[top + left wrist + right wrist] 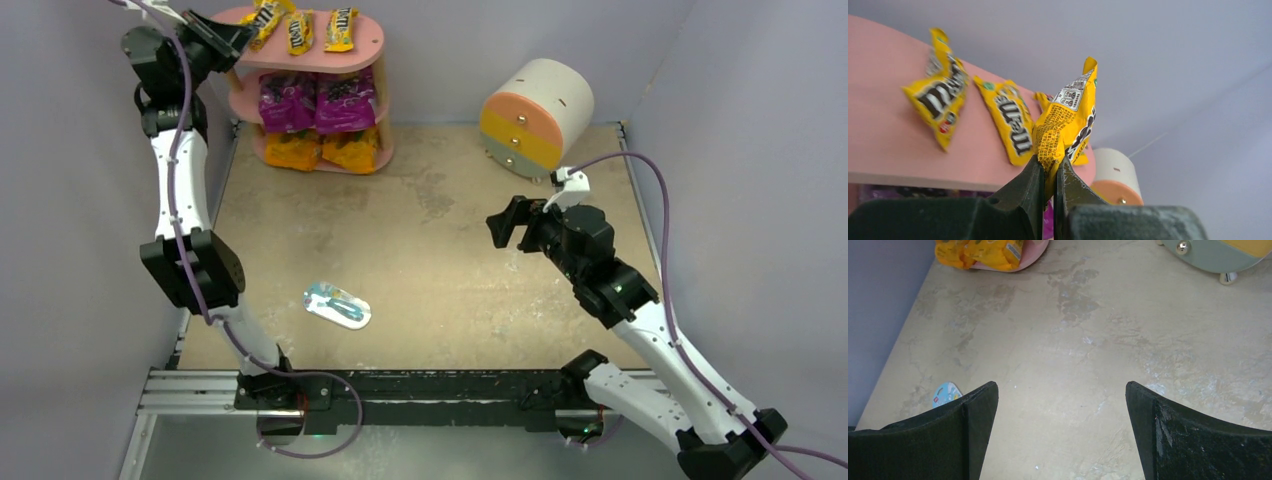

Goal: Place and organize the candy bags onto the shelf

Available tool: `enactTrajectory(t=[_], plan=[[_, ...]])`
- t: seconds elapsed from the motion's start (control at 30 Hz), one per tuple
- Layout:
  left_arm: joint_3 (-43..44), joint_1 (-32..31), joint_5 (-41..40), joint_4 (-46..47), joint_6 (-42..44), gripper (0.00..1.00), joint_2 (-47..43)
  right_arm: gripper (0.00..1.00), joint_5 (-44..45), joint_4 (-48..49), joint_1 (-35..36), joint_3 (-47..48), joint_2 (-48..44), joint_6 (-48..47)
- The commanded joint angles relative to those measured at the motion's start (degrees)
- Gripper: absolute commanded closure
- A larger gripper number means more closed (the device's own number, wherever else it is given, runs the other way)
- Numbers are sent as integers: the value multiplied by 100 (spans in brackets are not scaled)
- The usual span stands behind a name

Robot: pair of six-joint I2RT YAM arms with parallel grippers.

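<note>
The left gripper (1049, 167) pinched an M&M's pack (1068, 120) by its corner over the shelf (878, 125) top, probably to lay it beside the other packs (1010, 122), while the right gripper (1060, 385) hung spread and empty.
</note>
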Motion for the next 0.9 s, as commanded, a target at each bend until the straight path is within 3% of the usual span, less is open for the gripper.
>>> enactTrajectory(t=[0.0, 0.27, 0.63, 0.87], plan=[[1143, 437, 197, 227, -711, 100, 519, 1, 99, 143, 0, 4, -13, -237], [2911, 758, 227, 53, -1133, 100, 1830, 1, 407, 19, -2, 50, 120, -216], [2673, 802, -709, 39, -1316, 100, 2272, 1, 371, -52, 0, 92, 246, -98], [2666, 805, -715, 212, -1650, 100, 2547, 1, 384, -126, 0, 93, 299, -20]])
